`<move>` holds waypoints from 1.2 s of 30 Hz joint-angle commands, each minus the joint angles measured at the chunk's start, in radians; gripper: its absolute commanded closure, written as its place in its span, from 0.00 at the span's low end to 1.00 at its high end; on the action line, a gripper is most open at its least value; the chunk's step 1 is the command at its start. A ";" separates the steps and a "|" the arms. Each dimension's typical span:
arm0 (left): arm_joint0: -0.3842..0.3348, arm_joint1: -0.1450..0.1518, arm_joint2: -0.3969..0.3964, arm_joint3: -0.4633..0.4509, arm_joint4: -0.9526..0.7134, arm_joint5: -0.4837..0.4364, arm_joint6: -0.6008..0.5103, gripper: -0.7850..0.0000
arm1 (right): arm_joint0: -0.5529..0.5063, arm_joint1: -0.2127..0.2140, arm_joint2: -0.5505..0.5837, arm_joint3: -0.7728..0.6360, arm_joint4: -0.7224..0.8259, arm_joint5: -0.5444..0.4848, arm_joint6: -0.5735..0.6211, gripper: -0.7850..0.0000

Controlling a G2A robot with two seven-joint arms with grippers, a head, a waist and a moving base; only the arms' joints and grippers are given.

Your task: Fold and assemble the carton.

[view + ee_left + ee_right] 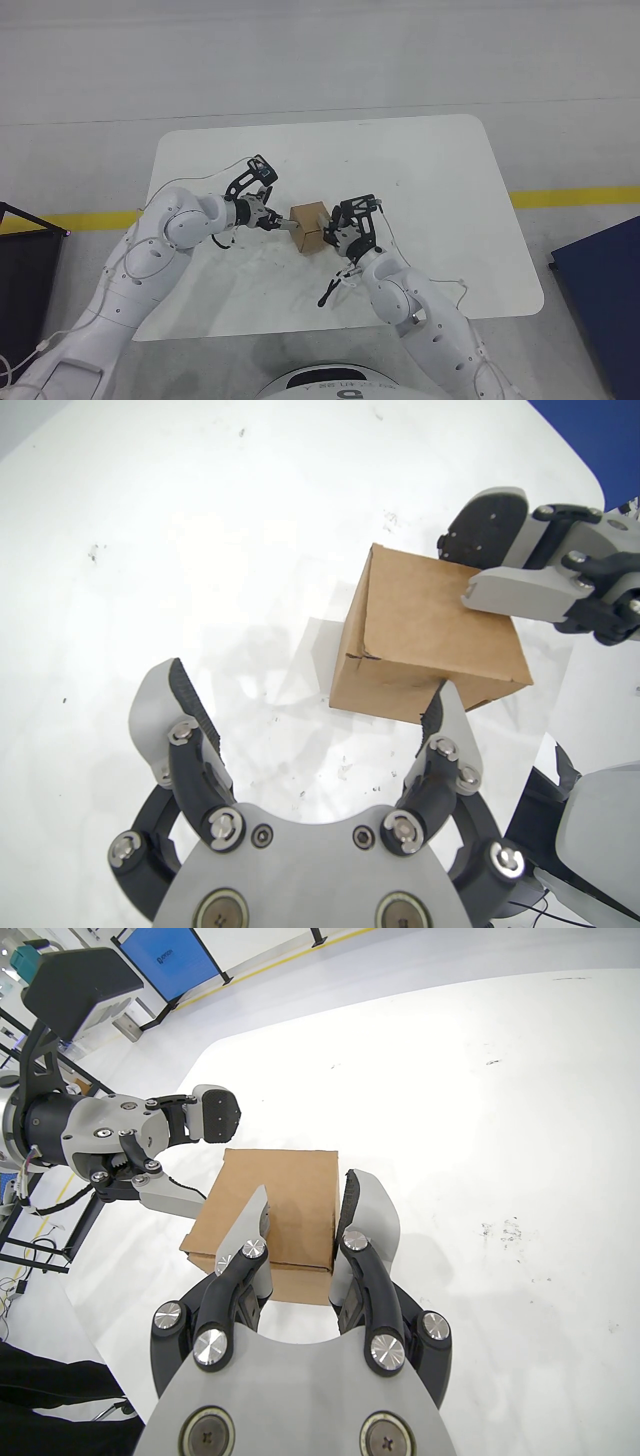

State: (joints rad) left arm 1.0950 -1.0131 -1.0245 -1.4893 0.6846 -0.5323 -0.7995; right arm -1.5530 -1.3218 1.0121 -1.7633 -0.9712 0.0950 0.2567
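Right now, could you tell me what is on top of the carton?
One finger of the right gripper lies over the top of the carton; the patch beneath is hidden.

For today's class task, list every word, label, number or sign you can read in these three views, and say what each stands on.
No text in these views can be read.
carton: plain brown card, no print on the faces that show.
blue panel on the floor beyond the table: a short white marking, too small to read.
table: dark scuffs only, no writing.
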 commanded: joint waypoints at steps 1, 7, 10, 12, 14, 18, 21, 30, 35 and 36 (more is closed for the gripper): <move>-0.001 0.000 -0.001 0.002 -0.001 0.000 -0.001 0.00 | 0.002 0.000 0.000 0.000 -0.001 0.000 0.001 0.58; -0.002 0.003 -0.009 0.000 -0.003 -0.004 -0.001 0.00 | 0.002 -0.001 -0.001 0.000 -0.011 0.007 -0.006 0.16; 0.001 0.004 -0.011 0.002 -0.004 -0.009 -0.001 0.00 | 0.002 -0.002 -0.001 0.000 -0.009 0.007 -0.012 0.00; 0.003 0.005 -0.012 0.006 -0.005 -0.011 0.000 0.00 | 0.003 -0.003 0.000 0.002 -0.003 0.007 -0.015 0.00; 0.004 0.006 -0.013 0.009 -0.005 -0.013 0.002 0.00 | 0.003 -0.003 0.001 0.004 0.006 0.003 -0.016 0.04; 0.001 0.005 -0.011 0.010 -0.006 -0.012 0.005 0.00 | 0.006 -0.005 0.003 0.011 0.020 0.002 -0.017 0.13; -0.008 0.004 -0.007 0.007 -0.007 -0.011 0.006 0.00 | 0.007 -0.006 0.008 0.019 0.044 -0.002 -0.026 0.11; -0.036 -0.003 0.020 0.021 -0.001 -0.015 0.004 0.00 | 0.003 -0.012 0.039 0.057 0.175 -0.027 -0.078 0.37; -0.047 -0.008 0.037 0.031 -0.004 -0.014 0.005 0.00 | 0.000 -0.012 0.040 0.059 0.180 -0.030 -0.069 0.46; -0.049 -0.010 0.041 0.033 -0.006 -0.015 0.004 0.00 | -0.001 -0.012 0.039 0.058 0.182 -0.032 -0.067 0.48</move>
State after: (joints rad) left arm 1.0481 -1.0215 -0.9879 -1.4584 0.6811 -0.5465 -0.7939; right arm -1.5533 -1.3334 1.0519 -1.7048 -0.7911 0.0649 0.1876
